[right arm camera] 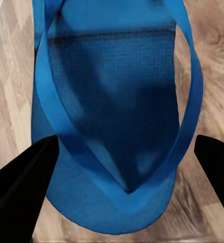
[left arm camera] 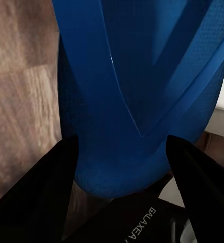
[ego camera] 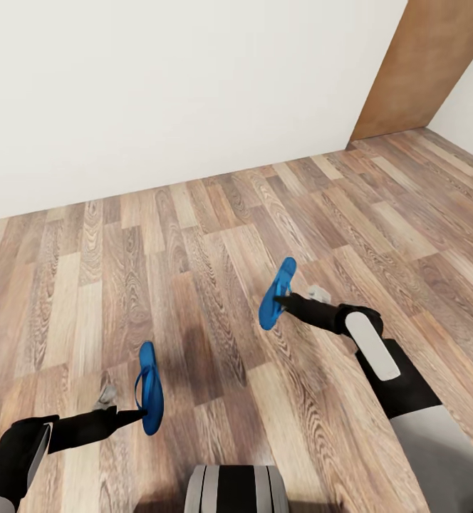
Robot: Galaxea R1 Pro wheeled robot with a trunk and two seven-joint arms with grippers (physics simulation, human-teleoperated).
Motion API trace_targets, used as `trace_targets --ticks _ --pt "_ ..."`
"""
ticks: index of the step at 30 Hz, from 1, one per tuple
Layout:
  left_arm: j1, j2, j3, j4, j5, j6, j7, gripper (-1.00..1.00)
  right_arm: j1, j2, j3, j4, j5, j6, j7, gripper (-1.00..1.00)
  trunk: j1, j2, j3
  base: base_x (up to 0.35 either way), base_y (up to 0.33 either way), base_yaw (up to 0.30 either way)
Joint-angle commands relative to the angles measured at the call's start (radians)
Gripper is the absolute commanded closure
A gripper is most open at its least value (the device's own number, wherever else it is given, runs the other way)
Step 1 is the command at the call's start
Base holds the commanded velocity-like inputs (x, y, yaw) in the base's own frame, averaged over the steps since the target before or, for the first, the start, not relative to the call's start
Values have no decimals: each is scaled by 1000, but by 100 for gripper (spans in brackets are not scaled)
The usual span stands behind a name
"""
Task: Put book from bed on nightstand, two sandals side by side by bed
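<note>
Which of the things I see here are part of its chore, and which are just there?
Part of the chore:
- bright-blue flip-flop in the left claw
- bright-blue flip-flop in the right claw

Just there:
- wood-plank floor
- white wall
- brown wooden panel

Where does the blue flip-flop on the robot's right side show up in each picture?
Head view: right sandal at centre, at the right end effector.
Right wrist view: it is close up between the dark fingers.
Left wrist view: not it; that's the other sandal.
Shared landmark: wood-plank floor.
</note>
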Motion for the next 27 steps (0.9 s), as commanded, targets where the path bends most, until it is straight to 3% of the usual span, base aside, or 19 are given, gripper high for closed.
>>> trace_targets --ticks 1,3,6,8,11,13,14,20,23,27 --pt "-1 1 4 4 -11 8 -8 100 37 -20 1 -8 -23 -1 35 100 -1 0 3 0 0 0" --pt "-1 5 3 10 -11 7 -8 100 79 -39 -1 -12 -30 -5 88 100 -1 0 11 0 0 0" --pt "-1 21 3 36 -10 1 -10 100 190 -76 -14 -9 -34 -54 256 100 -3 1 23 0 0 0" --pt "-1 28 3 48 -10 -5 -11 100 232 -87 -22 6 -34 -91 326 100 -4 2 30 0 0 0" --pt "0 41 3 81 -10 -44 -15 100 327 -109 -42 89 -36 -207 499 100 -5 2 42 0 0 0" --pt "0 44 3 96 -10 -62 -16 100 354 -113 -45 128 -36 -254 576 100 -6 3 50 0 0 0" --pt "0 46 3 110 -10 -77 -17 100 376 -115 -47 168 -35 -300 656 100 -6 3 54 0 0 0" --pt "1 54 3 142 -10 -107 -18 100 432 -114 -49 380 -38 -495 928 100 -9 4 77 0 0 0" --pt "6 57 3 157 -10 -124 -18 100 440 -113 -49 477 -39 -573 1015 100 -10 5 88 0 0 0" --pt "9 65 3 172 -10 -148 -20 100 443 -110 -47 581 -41 -617 1093 100 -12 6 104 0 0 0"
